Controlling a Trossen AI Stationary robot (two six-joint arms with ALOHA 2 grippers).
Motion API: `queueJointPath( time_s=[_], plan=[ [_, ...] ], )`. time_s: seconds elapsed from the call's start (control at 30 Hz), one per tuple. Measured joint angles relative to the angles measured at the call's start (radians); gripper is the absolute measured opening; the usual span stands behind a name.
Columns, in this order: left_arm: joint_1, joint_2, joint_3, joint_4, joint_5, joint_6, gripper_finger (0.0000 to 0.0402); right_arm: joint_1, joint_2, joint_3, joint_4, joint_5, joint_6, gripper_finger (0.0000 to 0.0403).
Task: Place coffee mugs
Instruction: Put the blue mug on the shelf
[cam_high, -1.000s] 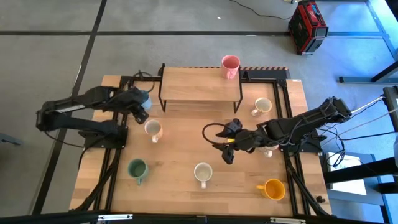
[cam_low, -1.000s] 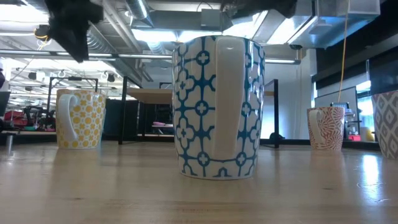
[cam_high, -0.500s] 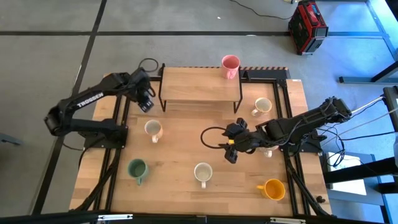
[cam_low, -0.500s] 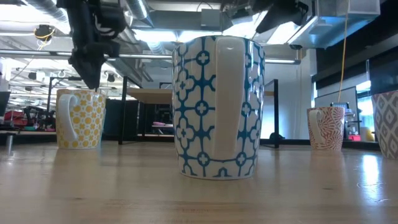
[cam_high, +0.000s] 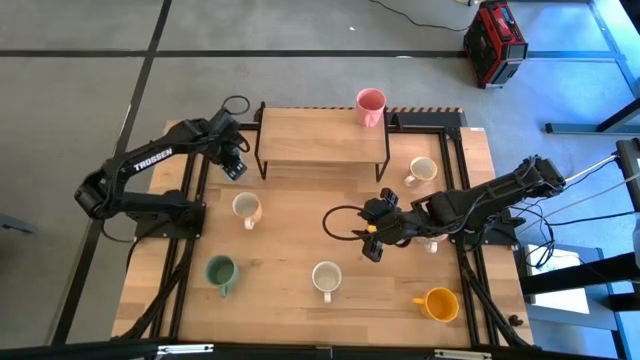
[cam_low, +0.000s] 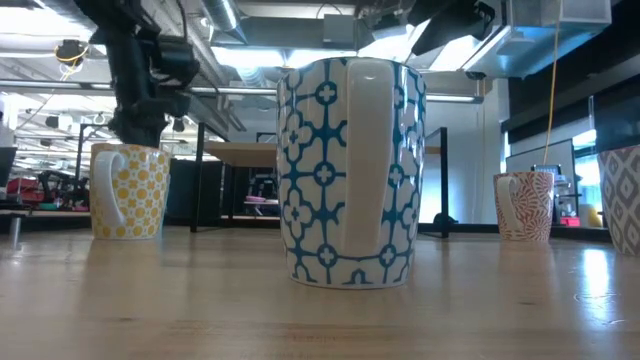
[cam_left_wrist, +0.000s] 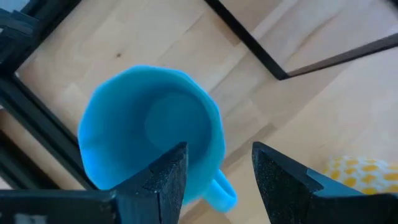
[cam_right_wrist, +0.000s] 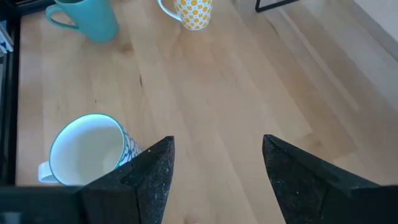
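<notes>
High view shows the bench (cam_high: 290, 245), then the left end effector (cam_high: 233, 165) hanging part open, empty, straddling the blue mug's (cam_left_wrist: 149, 146) rim beside the shelf (cam_high: 322, 137); right end effector (cam_high: 371, 250) gapes empty mid-bench above the patterned mug (cam_right_wrist: 87, 152).

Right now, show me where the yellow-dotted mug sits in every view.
High view: yellow-dotted mug left of centre, in front of the shelf.
Low view: at the left, standing on the table.
Left wrist view: only a cut-off sliver.
Right wrist view: far ahead, partly cut off.
Shared landmark: the shelf's black leg, near the mug in the high and both wrist views.
</notes>
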Motion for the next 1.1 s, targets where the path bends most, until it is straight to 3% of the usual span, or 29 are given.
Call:
queueJointPath(
  time_s=[0.3, 0.47, 0.67, 0.87, 1.1],
  plan=[
    [0.013, 0.001, -0.109, 0.126, 0.000, 0.001, 0.0174, 0.000, 0.000, 0.000, 0.000, 0.006, -0.004, 0.0232],
    [0.013, 0.018, -0.106, 0.146, -0.006, 0.001, 0.0169, 0.000, 0.000, 0.000, 0.000, 0.017, -0.004, 0.0232],
    [0.013, 0.063, -0.106, 0.139, -0.005, 0.002, 0.0116, 0.000, 0.000, 0.000, 0.000, 0.017, -0.004, 0.0232],
    [0.013, 0.090, -0.106, 0.134, 0.002, 0.001, 0.0025, 0.000, 0.000, 0.000, 0.000, 0.017, -0.004, 0.0232],
    [0.006, 0.074, -0.091, 0.081, -0.007, -0.001, 0.0017, 0.000, 0.000, 0.000, 0.000, 0.017, -0.008, 0.0232]
  ],
)
